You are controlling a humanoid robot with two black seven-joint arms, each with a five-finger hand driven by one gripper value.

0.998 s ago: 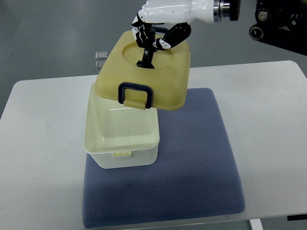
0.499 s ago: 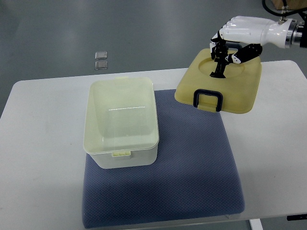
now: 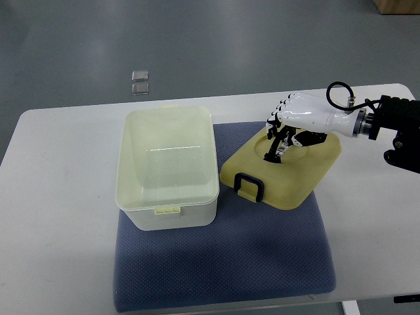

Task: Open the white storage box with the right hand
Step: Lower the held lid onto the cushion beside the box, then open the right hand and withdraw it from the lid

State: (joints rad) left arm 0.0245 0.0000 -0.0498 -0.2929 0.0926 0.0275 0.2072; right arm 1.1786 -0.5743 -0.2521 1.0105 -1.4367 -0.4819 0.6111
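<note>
The white storage box [image 3: 167, 167] stands open on the left part of the blue mat, its inside empty. Its cream lid [image 3: 281, 170] with a dark blue clasp [image 3: 250, 185] is held just above the mat to the right of the box, tilted a little. My right hand [image 3: 287, 130] comes in from the right edge and its fingers are curled on the lid's dark handle [image 3: 274, 152] in the round recess on top.
The blue mat [image 3: 262, 256] covers the middle of a white table [image 3: 59, 197]. Two small clear squares [image 3: 138, 81] lie on the grey floor beyond the table's far edge. The left arm does not show.
My right hand has carried the lid from above the box to the right and down; the lid is still in the hand, moving down over the mat beside the box.
</note>
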